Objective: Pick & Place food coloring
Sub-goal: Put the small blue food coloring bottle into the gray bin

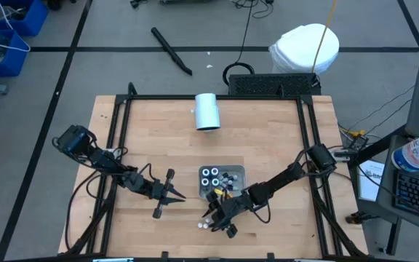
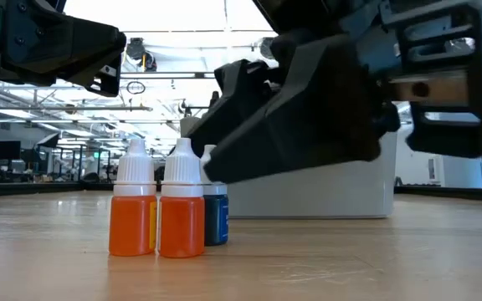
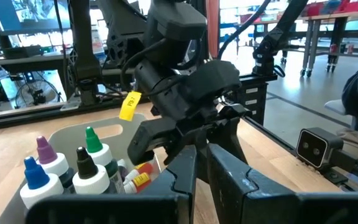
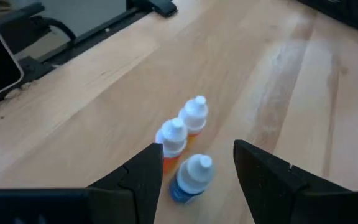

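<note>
Right pincer (image 4: 194,171): jaws spread wide and empty, poised over a blue food coloring bottle (image 4: 190,177) that stands upright on the wooden counter (image 4: 278,74). The bottle sits between the two fingers without visible contact. In my judgement this reads either as a bottle just set down or one about to be taken; the frames do not settle which.

Two orange food coloring bottles (image 4: 178,134) stand upright immediately beyond the blue one, near the centre of the right wrist view. In the low view they appear left of centre, side by side and close enough to touch, with the blue bottle partly hidden behind them. The three form a tight cluster, apparently so that the placed items stay grouped in one spot clear of the tray.

In the high view this cluster shows as small white caps low in the frame, just below the grey tray (image 1: 238,172). The remaining small bottles (image 3: 64,168) lie jumbled inside that tray; the four larger ones stand upright, their coloured tips visible in the left wrist view.

Left pincer (image 1: 167,191): waiting left of the tray, fingers nearly together, holding nothing.

A white cylinder (image 1: 207,111) lies at the upper centre of the counter, well apart from the work.
</note>
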Motion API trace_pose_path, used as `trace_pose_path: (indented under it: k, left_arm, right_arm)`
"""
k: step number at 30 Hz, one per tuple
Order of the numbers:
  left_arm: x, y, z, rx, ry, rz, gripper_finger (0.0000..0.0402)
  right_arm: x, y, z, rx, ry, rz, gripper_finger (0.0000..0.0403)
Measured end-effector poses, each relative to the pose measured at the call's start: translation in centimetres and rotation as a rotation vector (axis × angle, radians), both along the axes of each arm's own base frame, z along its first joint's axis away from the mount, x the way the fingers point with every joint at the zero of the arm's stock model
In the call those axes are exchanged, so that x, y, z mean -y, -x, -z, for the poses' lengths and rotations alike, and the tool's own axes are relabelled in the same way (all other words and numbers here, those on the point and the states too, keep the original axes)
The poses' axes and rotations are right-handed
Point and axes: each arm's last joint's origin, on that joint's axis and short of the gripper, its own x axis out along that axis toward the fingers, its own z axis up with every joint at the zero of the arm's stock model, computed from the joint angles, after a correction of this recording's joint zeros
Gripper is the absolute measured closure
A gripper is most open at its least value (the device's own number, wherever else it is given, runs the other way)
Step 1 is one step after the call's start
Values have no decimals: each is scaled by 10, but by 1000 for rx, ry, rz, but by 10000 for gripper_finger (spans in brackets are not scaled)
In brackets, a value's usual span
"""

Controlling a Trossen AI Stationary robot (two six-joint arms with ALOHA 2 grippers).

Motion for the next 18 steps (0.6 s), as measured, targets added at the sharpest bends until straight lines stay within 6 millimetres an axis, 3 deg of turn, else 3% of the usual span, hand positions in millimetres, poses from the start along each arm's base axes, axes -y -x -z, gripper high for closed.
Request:
trace_pose_path:
  k: [5,18]
  left_arm:
    - [0,0,0,0,0,0,355]
    - [0,0,0,0,0,0,355]
  right_arm:
    - [1,1,2,-23,13,-3,226]
    - [0,2,3,-49,-9,-71,300]
